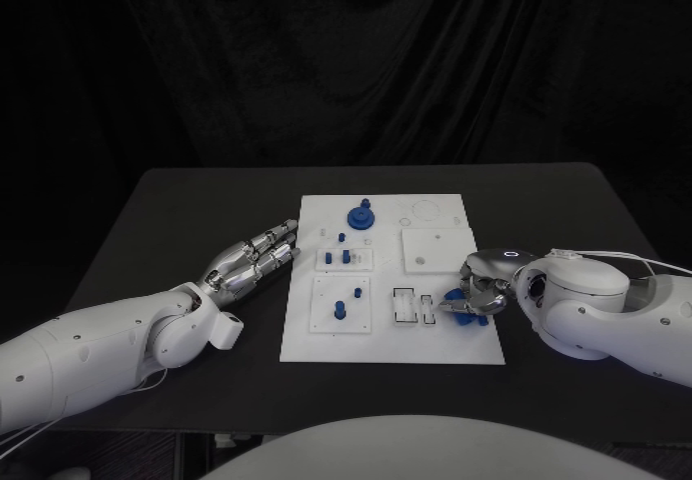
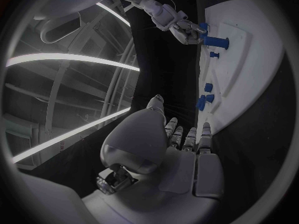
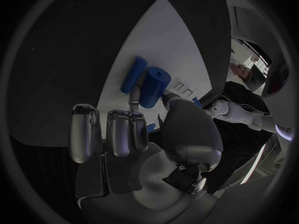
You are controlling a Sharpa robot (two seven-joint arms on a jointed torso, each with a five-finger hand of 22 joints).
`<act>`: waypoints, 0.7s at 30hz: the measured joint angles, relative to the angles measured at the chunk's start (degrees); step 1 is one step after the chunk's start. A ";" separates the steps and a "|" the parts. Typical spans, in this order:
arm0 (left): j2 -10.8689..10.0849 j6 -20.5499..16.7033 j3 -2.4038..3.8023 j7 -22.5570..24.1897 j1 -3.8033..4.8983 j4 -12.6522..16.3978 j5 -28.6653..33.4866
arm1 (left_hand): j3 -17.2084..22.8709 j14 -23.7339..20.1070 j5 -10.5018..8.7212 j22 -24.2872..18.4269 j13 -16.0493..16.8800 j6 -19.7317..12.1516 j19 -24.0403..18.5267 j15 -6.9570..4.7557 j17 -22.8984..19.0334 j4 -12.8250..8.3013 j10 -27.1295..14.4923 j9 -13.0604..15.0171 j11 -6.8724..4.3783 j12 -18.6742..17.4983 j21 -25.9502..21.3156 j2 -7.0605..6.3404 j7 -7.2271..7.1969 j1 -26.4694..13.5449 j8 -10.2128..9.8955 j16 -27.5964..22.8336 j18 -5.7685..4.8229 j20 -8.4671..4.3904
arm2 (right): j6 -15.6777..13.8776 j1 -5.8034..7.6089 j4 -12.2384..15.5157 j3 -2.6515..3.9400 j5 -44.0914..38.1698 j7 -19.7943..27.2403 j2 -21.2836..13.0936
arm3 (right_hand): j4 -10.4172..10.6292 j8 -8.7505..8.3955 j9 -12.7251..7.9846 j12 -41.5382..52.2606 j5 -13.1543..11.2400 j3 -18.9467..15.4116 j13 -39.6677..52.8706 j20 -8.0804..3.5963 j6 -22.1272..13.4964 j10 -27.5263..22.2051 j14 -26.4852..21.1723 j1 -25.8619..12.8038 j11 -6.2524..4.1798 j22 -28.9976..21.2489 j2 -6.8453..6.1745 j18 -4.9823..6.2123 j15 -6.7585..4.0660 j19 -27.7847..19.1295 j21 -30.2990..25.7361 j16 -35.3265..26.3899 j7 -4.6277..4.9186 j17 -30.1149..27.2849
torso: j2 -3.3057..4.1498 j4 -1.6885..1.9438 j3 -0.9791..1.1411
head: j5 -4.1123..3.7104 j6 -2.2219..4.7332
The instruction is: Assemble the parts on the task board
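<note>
The white task board [image 1: 397, 340] lies in the middle of the black table. My right hand [image 1: 483, 290] is raised over its near right part and pinches a short blue cylinder [image 3: 154, 87] between thumb and fingers. A flat blue bar [image 3: 132, 74] lies on the board [image 3: 168, 40] right beside the cylinder. My left hand [image 1: 253, 262] hovers over the table by the board's left edge, fingers stretched out and holding nothing. Small blue pegs [image 1: 340, 258] stand just past its fingertips [image 2: 190, 134]. A larger blue knob [image 1: 362, 215] stands at the board's far side.
Another blue peg [image 1: 339, 309] stands in the near left plate of the board, with narrow slots [image 1: 411, 307] to its right. A raised white square [image 1: 436, 248] sits at the board's right, and a round recess [image 1: 428, 211] lies beyond it. Bare table surrounds the board.
</note>
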 measured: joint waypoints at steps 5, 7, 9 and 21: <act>0.00 0.06 0.00 0.00 -0.24 -0.01 0.00 | 0.16 0.00 0.00 0.00 0.00 0.00 0.00 0.00 0.00 -0.16 -0.21 0.00 0.21 0.00 0.00 0.00 0.00 0.00 0.00 0.00 0.00 0.00 | 0.00 -0.03 -0.50 0.21 0.93 0.20 0.79 | -0.17 -1.60 -0.04 0.00 5.07 1.12 0.00 0.00 0.56 0.01 0.00 2.77 0.01 0.00 -0.06 0.00 0.00 0.00 0.00 0.00 0.31 0.00 | 0.02 -0.08 0.02 | 0.09 0.00; 0.05 0.09 0.00 0.00 -0.27 -0.07 0.00 | 0.16 0.00 0.00 0.00 0.00 0.00 0.00 0.00 0.00 -0.16 -0.21 0.00 0.21 0.00 0.00 0.00 0.00 0.00 0.00 0.00 0.00 0.00 | -0.10 -0.03 -0.69 0.24 1.46 0.34 0.98 | -0.36 -2.11 1.24 0.00 6.83 1.45 0.00 0.13 0.72 -0.20 -0.19 3.84 0.21 0.00 -0.21 0.00 0.20 -0.13 0.00 0.00 0.31 0.00 | 0.02 -0.08 0.02 | 0.08 0.00; 0.09 0.13 0.00 0.00 -0.34 -0.09 0.00 | 0.24 0.00 0.00 0.00 0.00 0.00 0.00 0.00 0.01 -0.24 -0.15 0.00 0.26 0.00 0.00 0.00 0.00 0.00 0.00 0.00 0.00 0.00 | -0.31 -0.03 -0.96 0.28 2.34 0.62 1.17 | -0.74 -2.37 1.65 0.00 8.52 1.82 0.00 0.20 0.92 -0.20 0.00 5.07 0.21 0.00 -0.23 0.00 0.40 -0.20 0.00 -0.23 0.51 0.00 | 0.02 -0.08 0.02 | 0.02 0.00; 0.03 0.26 0.01 0.00 -0.80 -0.24 0.00 | 0.47 0.00 0.22 -0.05 0.00 0.21 0.00 0.00 0.02 -0.47 -0.01 0.04 0.40 0.00 0.00 0.00 0.21 0.00 0.00 0.00 0.00 0.00 | -7.00 -0.19 0.05 -0.15 14.38 3.90 -0.14 | -0.57 -2.33 -0.16 0.00 24.49 2.14 0.04 0.20 0.89 -0.20 0.03 9.31 0.22 -0.01 -3.12 0.00 0.48 -0.20 0.00 -0.23 -0.15 0.00 | 0.03 -0.12 0.05 | 0.44 0.00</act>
